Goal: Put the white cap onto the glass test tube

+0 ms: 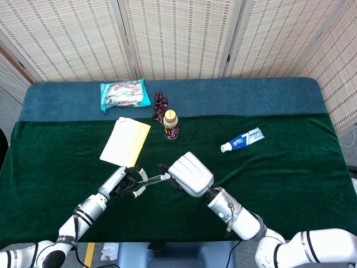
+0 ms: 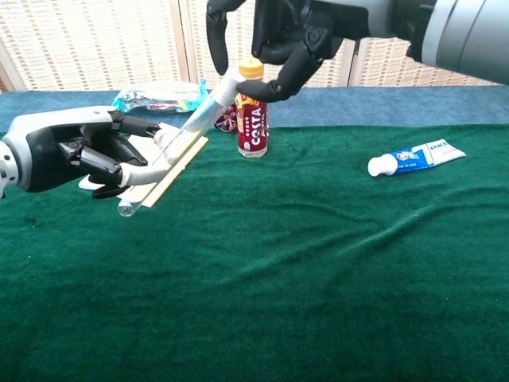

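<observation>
The left hand (image 2: 75,151) holds the tube (image 2: 171,153) up off the table (image 2: 334,270), tilted, with its round bottom low and its open top high. The right hand (image 2: 274,40) pinches the cap (image 2: 227,83) in its fingertips right at the top of the tube, so the cap looks like it is on the mouth or almost on, but the pictures do not show if it is pushed all the way down. What is left seems to be pressing the cap snug and letting go.
</observation>
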`<state>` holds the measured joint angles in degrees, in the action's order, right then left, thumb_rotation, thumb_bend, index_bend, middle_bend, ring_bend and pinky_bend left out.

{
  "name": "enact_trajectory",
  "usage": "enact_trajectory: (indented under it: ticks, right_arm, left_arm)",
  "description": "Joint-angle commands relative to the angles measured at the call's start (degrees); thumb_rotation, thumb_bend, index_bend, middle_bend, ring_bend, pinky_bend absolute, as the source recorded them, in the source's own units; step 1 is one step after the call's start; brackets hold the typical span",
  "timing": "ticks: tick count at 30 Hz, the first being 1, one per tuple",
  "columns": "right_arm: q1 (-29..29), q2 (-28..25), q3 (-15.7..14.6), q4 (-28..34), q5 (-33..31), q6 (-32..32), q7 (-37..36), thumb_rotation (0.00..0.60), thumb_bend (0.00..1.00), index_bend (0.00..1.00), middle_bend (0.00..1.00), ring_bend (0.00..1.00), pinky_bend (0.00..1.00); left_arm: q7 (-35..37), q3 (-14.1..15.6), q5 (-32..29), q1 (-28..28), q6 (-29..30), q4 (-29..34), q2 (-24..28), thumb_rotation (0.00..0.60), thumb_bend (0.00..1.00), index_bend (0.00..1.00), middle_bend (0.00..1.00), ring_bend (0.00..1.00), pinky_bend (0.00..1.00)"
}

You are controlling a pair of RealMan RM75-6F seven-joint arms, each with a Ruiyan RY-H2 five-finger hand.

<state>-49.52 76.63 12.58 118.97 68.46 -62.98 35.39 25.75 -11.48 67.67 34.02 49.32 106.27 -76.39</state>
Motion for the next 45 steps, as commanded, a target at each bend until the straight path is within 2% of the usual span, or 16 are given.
enact_trajectory:
  ticks: [1,5,16,20,26,36,45]
  right_arm:
    - [0.2,-0.3,-0.1,-0.2,0.2,0.0,-0.5,0.600,0.58,0.51,1.00,1.00,1.00]
    - [0.3,-0.4,-0.2,-0.5,0.4,0.0,-1.3,0.600,0.58,0.35,1.00,1.00,1.00]
    - [0.9,-1.1,-0.2,-0.6,1.1,-0.5,-3.0,0.600,0.58,0.18,1.00,1.00,1.00]
    - [2.3,-2.8,0.2,0.2,2.5,-2.3,-4.6,0.600,0.58,0.16,1.00,1.00,1.00]
    - [5.6,-6.7,-0.9,0.5,4.5,-4.8,-6.9,0.600,0.58,0.16,1.00,1.00,1.00]
    - [9.8,-9.8,-3.2,-2.8,7.0,-5.6,-13.0,0.600,0.58,0.16,1.00,1.00,1.00]
    - [11.2,-9.8,-3.2,-5.3,7.5,-5.0,-17.0,0.600,0.58,0.16,1.00,1.00,1.00]
  left_arm:
    - [-0.1,0.0,0.0,0.0,0.1,-0.2,-0.1,0.600,0.55,0.66,1.00,0.96,0.87]
    - [-0.1,0.0,-0.3,0.0,0.1,-0.4,0.0,0.600,0.55,0.66,1.00,0.96,0.87]
    - [-2.0,0.0,-0.6,0.1,0.7,-1.4,0.1,0.600,0.56,0.66,1.00,0.96,0.87]
    - [-7.3,1.0,-0.4,0.3,2.5,-3.7,-0.8,0.600,0.56,0.66,1.00,0.96,0.87]
    - [-19.0,2.8,-1.2,1.1,5.4,-8.5,-4.0,0.600,0.56,0.66,1.00,0.96,0.87]
    - [-37.2,4.3,-3.8,2.7,9.9,-15.8,-12.3,0.600,0.56,0.66,1.00,0.95,0.87]
    - [-46.2,4.2,-9.6,4.2,9.5,-18.0,-16.1,0.600,0.56,0.61,1.00,0.95,0.87]
